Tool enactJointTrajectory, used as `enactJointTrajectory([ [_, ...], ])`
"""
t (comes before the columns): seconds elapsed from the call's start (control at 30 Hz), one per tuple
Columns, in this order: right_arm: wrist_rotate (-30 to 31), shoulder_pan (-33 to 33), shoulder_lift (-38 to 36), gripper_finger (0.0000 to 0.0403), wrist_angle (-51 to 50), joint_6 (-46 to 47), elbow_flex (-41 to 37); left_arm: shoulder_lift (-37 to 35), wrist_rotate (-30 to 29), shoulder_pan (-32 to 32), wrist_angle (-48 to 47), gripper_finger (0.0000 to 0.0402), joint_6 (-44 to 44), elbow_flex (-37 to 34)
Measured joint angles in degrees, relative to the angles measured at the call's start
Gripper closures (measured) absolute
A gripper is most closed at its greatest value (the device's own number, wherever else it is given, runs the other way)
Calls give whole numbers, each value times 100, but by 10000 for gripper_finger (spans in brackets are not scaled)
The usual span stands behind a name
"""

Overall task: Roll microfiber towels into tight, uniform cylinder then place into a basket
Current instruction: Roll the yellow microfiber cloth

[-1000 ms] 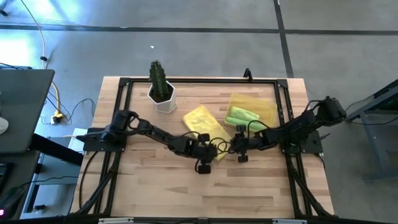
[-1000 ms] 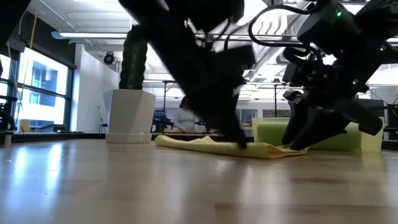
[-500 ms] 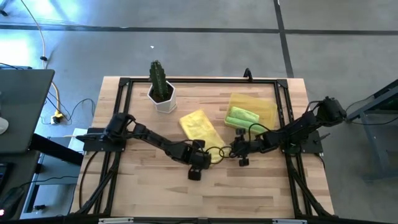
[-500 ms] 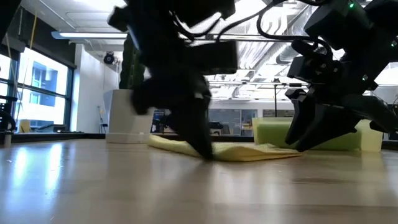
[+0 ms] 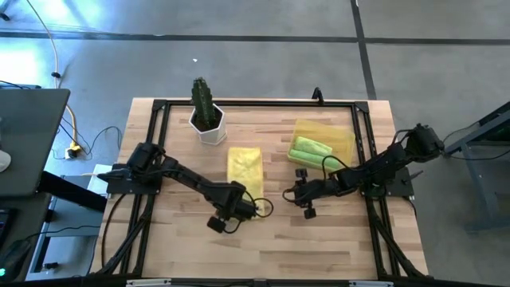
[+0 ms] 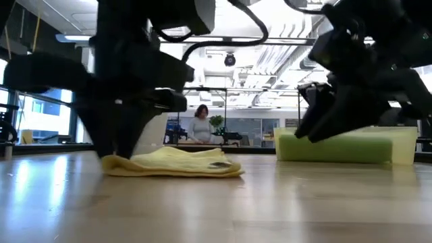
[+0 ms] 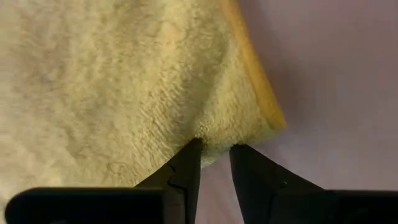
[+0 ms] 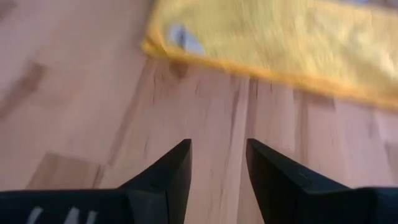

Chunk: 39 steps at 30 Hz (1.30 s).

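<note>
A bright yellow microfiber towel (image 5: 244,169) lies folded into a long strip on the wooden table, running from far to near. My left gripper (image 5: 241,204) points down at its near end and is shut on it. My right gripper (image 5: 293,194) hovers open to the right of the towel over bare wood, with nothing between its fingers (image 8: 171,171). The yellow basket (image 5: 343,137) stands at the far right, with two rolled lime green towels (image 5: 309,148) lying in it. My left gripper pinches the yellow towel's near edge, close to a corner (image 7: 214,142), between its two fingers. They come from above, pointing down. One layer or several, I cannot tell. The towel lies slack and flat on the table (image 6: 175,164).
A white pot with a green cactus (image 5: 207,119) stands at the far left. A black frame (image 5: 255,102) runs around the tabletop. Bare wood lies along the near edge. A person (image 6: 200,126) shows in the room beyond the table.
My left gripper has gone toward the table's left and near edges and tipped to point down, dragging the towel's near end with it. The towel has turned from a slant to lie straight from far to near. My right gripper now stands apart from the towel.
</note>
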Motion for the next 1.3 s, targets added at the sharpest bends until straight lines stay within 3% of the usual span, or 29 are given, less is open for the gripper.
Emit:
enactJointTrajectory([
  [0.33, -63, -2, 47, 259, 801, -570, 1, -818, -270, -429, 211, 323, -988, 28],
  [0.67, -323, 3, 1090, 259, 2135, -868, 154, -1235, -708, -754, 326, 323, -2203, -139],
  [0.9, -318, 24, 1949, 259, 1856, -1384, 961, -1220, -849, -737, 804, 323, -3070, -924],
  [1.07, -283, 24, 2273, 259, 1022, -1270, 1678, -1272, -942, -804, 743, 323, -3085, -1355],
  [1.3, -276, 22, 2321, 259, -318, -724, 2397, -2629, -1584, -1236, 1437, 323, -3430, -2600],
])
